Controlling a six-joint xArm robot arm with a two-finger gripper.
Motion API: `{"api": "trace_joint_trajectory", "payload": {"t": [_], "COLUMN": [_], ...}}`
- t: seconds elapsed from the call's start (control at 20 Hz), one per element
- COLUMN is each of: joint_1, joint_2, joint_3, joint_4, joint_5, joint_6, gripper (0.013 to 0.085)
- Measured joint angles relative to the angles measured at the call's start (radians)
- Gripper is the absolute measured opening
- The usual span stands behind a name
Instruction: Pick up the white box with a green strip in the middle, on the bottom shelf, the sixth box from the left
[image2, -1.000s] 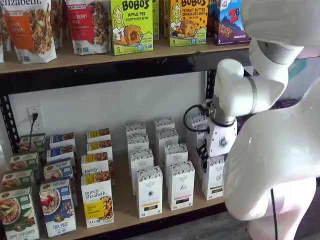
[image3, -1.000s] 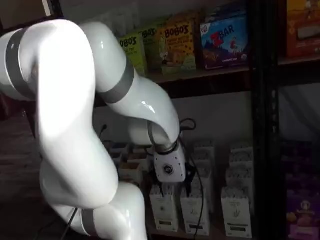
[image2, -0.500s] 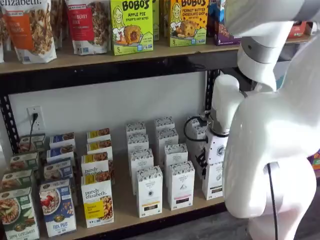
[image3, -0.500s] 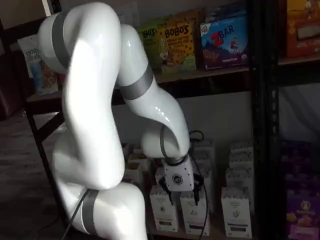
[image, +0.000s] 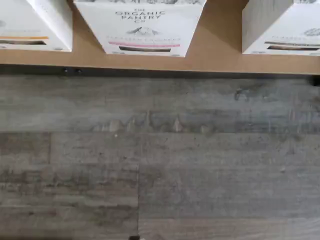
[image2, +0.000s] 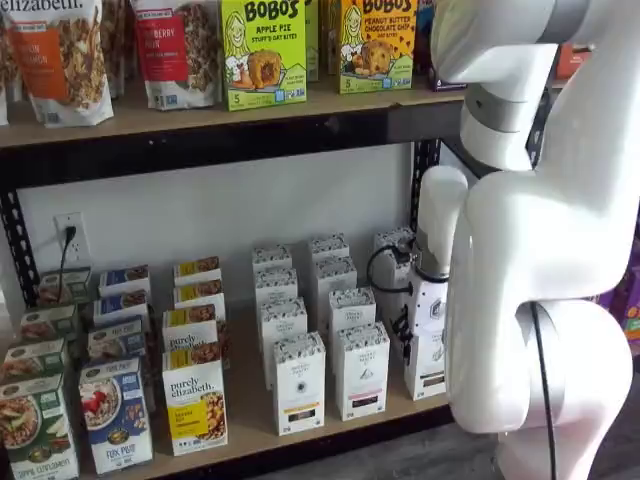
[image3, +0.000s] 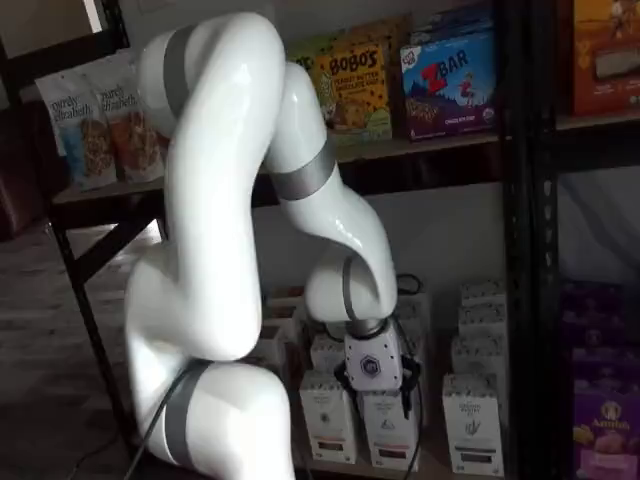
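Target is the white box (image2: 426, 362), front row on the bottom shelf (image2: 250, 405), rightmost of the three white front cartons that a shelf view shows clear of the arm. It stands upright at the board's front edge, just beside a matching carton (image2: 362, 370). The gripper (image2: 420, 335) is out in front of the row, and the white body hides the speckled top band. The other shelf camera shows the same: gripper (image3: 378, 392) hangs in front of the pink-strip carton (image3: 390, 432), with neighbours on both sides. Change over the last second: the wrist has dropped and slid sideways until the fingers are low in front of the row, and the upper arm has swung more upright. I read that as the approach not yet done, with more moving next. Jaws: open. There are black bits on either side of the body, with a clear gap and no clear pinch. I also can't confirm contact with the carton. The wrist view shows only the shelf edge (image: 220, 50), floor (image: 160, 165) and the lower fronts of three cartons; the middle one carries a pink strip (image: 142, 44). Risk: the front cartons have clear gaps between them, but a finger may still catch a neighbour.
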Motion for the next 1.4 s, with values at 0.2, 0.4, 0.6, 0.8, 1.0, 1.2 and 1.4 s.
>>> {"api": "trace_joint_trajectory", "payload": {"t": [0.2,0.4,0.6,0.8,1.0,1.2,1.4], "joint_1": [-0.016,-0.037,-0.068,-0.096,-0.107,-0.115,-0.122], "joint_2": [0.110,0.211,0.294,0.368,0.419,0.449,0.468], "joint_3": [-0.102,-0.209,-0.313,-0.430,-0.519,-0.568,-0.597], "joint_4": [-0.031,-0.020,-0.023,0.001,0.038,0.044,0.048], "joint_5": [-0.001,0.004,0.007,0.031,0.072,0.092,0.099], "joint_6": [0.014,-0.018,-0.047,-0.098,-0.145,-0.160,-0.170], "gripper": [0.0850,0.0850,0.0850,0.0850,0.0850,0.0850,0.0850]}}
